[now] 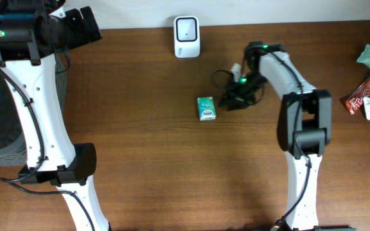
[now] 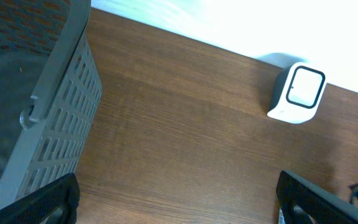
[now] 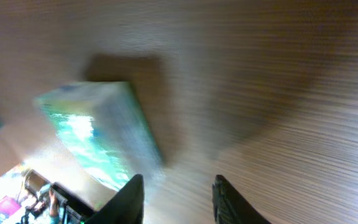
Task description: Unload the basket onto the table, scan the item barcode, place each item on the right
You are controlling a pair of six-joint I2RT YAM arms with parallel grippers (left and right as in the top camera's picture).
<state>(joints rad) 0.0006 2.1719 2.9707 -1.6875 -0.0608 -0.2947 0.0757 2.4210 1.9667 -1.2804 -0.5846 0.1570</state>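
Just beside the right hand [image 3: 178, 200] — green box [image 1: 206, 108].

The left arm [image 1: 42, 115] and the right arm [image 1: 299, 186] are built of white links joined by black housings [image 1: 307, 122]. Black cables [image 1: 17, 90] are run along the left arm's links. Small green lights [image 1: 243, 80] are lit on both. Matt black fingers [image 3: 129, 199] are seen in both wrist views

A blurred green-and-white box [image 3: 98, 140] lies on the wooden table [image 3: 272, 68] just beside the tool [image 3: 179, 190], whose fingers stand apart.
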